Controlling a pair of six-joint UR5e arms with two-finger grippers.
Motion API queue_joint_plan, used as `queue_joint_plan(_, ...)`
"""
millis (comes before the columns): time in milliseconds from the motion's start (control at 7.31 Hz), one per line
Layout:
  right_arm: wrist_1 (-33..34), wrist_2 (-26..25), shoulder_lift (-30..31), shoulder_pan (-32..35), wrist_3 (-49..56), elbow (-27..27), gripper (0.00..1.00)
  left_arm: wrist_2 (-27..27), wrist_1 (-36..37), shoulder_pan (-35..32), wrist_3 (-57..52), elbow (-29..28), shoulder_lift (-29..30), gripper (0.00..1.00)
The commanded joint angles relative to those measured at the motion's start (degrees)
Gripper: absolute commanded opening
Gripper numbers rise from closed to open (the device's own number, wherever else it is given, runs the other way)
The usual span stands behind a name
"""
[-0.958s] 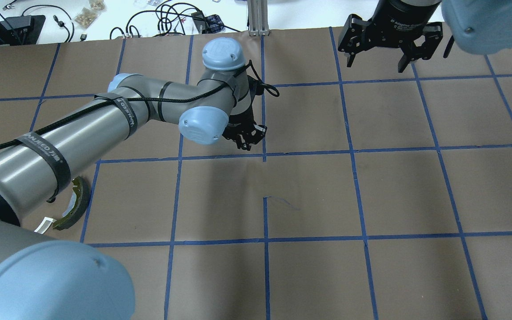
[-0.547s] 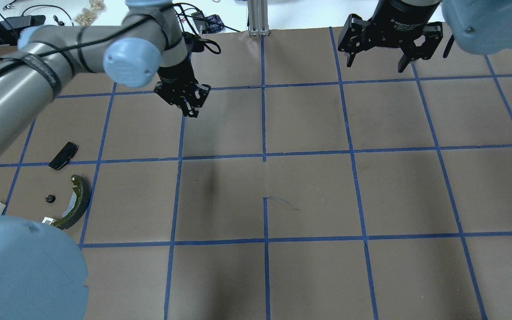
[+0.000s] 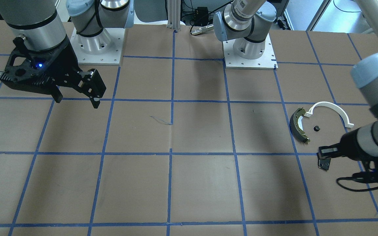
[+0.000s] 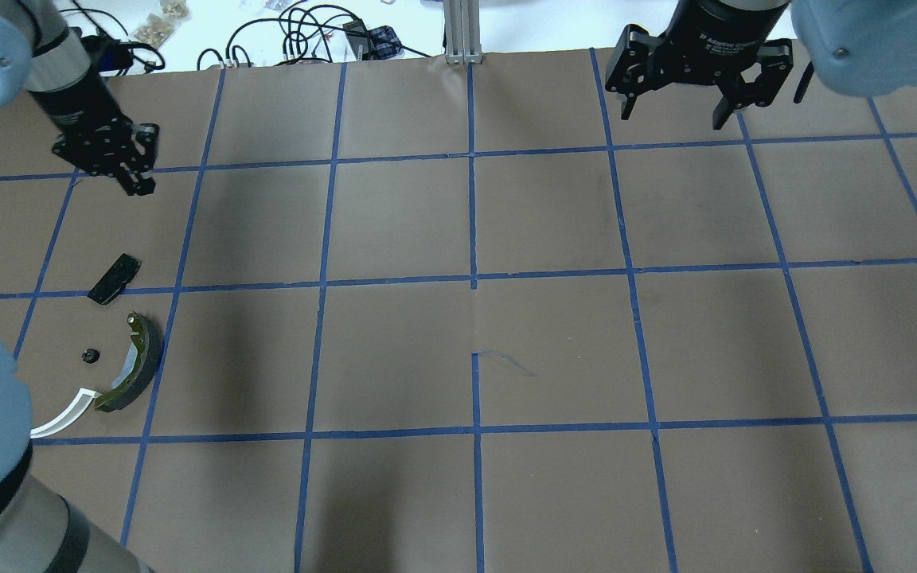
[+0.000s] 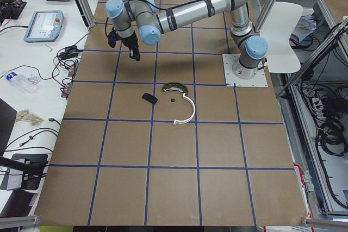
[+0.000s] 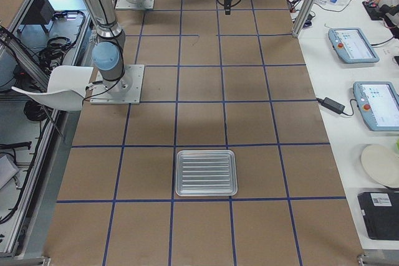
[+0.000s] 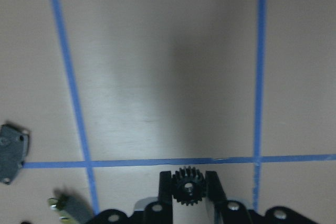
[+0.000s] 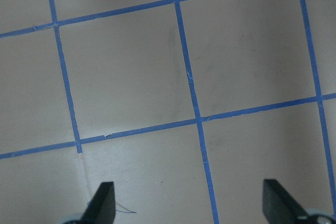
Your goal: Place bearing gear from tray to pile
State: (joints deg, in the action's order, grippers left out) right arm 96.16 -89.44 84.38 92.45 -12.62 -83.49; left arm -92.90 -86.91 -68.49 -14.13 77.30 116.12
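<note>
My left gripper (image 4: 136, 179) is shut on a small black toothed bearing gear (image 7: 187, 185), which shows between its fingers in the left wrist view. It hangs above the table's far left, beyond the pile. The pile is a dark curved brake shoe (image 4: 134, 362), a white arc piece (image 4: 60, 418), a flat black pad (image 4: 114, 278) and a tiny black part (image 4: 90, 356). The shoe (image 3: 299, 126) and arc (image 3: 331, 109) also show in the front view. My right gripper (image 4: 673, 119) is open and empty at the far right. The metal tray (image 6: 206, 172) lies in the exterior right view.
The table is brown paper with a blue tape grid (image 4: 473, 278). The arm bases (image 3: 249, 52) stand at the robot's edge. Cables and small items (image 4: 299, 32) lie beyond the table's far edge. Side tables hold pendants (image 6: 352, 45).
My left arm has swung from the table's middle to its far left, still shut on the gear, which uncovers the pile. The right arm has not moved.
</note>
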Motion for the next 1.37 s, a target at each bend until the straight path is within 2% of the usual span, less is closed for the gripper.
queue_joint_plan(0, -0.01, -0.03, 0.0, 0.01, 0.05, 0.0, 1.0, -0.88, -1.16, 10.36, -5.69, 1.27, 1.38, 0.0)
queue_joint_plan(137, -0.01, 0.05, 0.0, 0.01, -0.04, 0.0, 1.0, -0.88, -0.37, 13.01, -11.39, 3.63, 1.3, 0.0)
queue_joint_plan(410, -0.01, -0.03, 0.0, 0.01, 0.05, 0.0, 1.0, -0.88, -0.28, 16.28, -12.5, 9.07, 0.25, 0.0)
queue_joint_plan(684, -0.01, -0.03, 0.0, 0.01, -0.04, 0.0, 1.0, -0.97, 8.82, 16.9, -14.86, 16.18, -0.11, 0.0)
queue_joint_plan(958, -0.01, -0.12, 0.0, 0.01, 0.05, 0.0, 1.0, -3.42, 16.92, 16.81, -14.79, 21.3, -0.2, 0.0)
queue_joint_plan(1231, -0.01, -0.04, 0.0, 0.01, -0.04, 0.0, 1.0, -3.69, 17.04, 16.81, -17.06, 22.71, -0.37, 0.0)
